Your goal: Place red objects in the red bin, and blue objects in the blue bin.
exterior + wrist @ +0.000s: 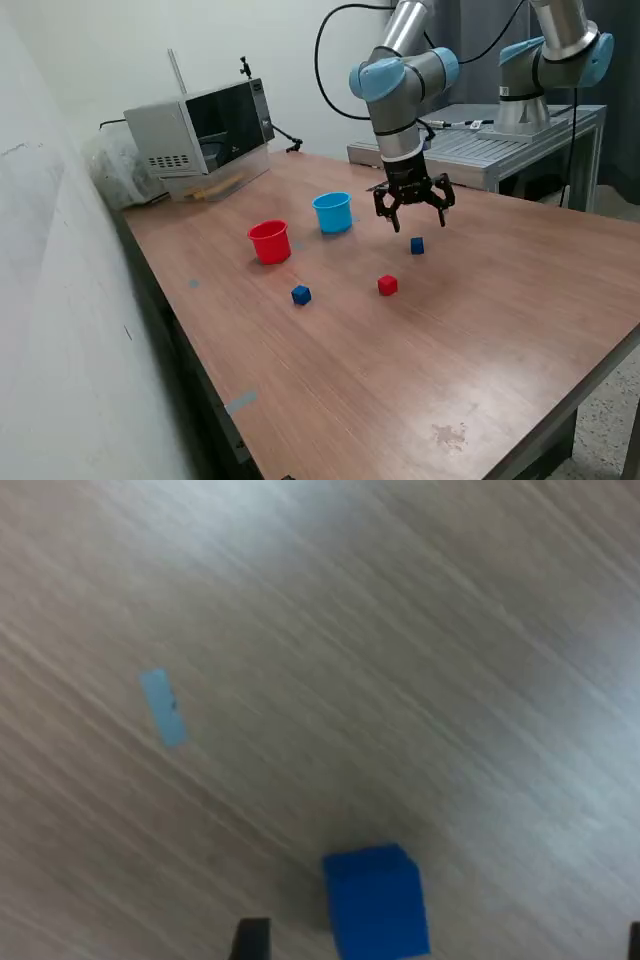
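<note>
arm upright, gripper [414,214] pointing down, fingers spread empty above blue cube [417,245]

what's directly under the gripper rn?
A dark blue cube on bare wooden table, just below the open gripper, not touching it. The wrist view also shows a scrap of blue tape. Nothing is between the fingers.

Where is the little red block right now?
In the exterior view, the red block sits on the table, between two blue blocks: one toward that view's left, one farther back under the open pincer.
</note>
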Robot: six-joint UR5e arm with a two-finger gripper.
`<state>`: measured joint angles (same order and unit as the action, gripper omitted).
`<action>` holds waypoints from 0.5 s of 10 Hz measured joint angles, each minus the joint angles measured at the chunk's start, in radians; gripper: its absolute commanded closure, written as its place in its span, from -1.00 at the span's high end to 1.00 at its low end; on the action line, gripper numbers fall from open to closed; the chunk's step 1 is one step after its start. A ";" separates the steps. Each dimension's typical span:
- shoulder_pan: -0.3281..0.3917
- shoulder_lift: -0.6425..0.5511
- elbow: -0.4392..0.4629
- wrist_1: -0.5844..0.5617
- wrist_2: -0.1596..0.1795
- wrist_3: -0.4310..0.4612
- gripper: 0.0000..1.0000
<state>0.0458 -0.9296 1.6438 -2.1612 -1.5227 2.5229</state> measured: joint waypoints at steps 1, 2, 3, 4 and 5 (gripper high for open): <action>0.001 0.022 -0.001 -0.013 -0.002 -0.012 1.00; 0.001 0.044 -0.005 -0.025 -0.004 -0.019 1.00; 0.001 0.060 -0.012 -0.031 -0.005 -0.023 1.00; 0.001 0.070 -0.019 -0.035 -0.007 -0.024 1.00; -0.001 0.074 -0.025 -0.037 -0.008 -0.025 1.00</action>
<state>0.0452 -0.8554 1.6188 -2.1982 -1.5309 2.4979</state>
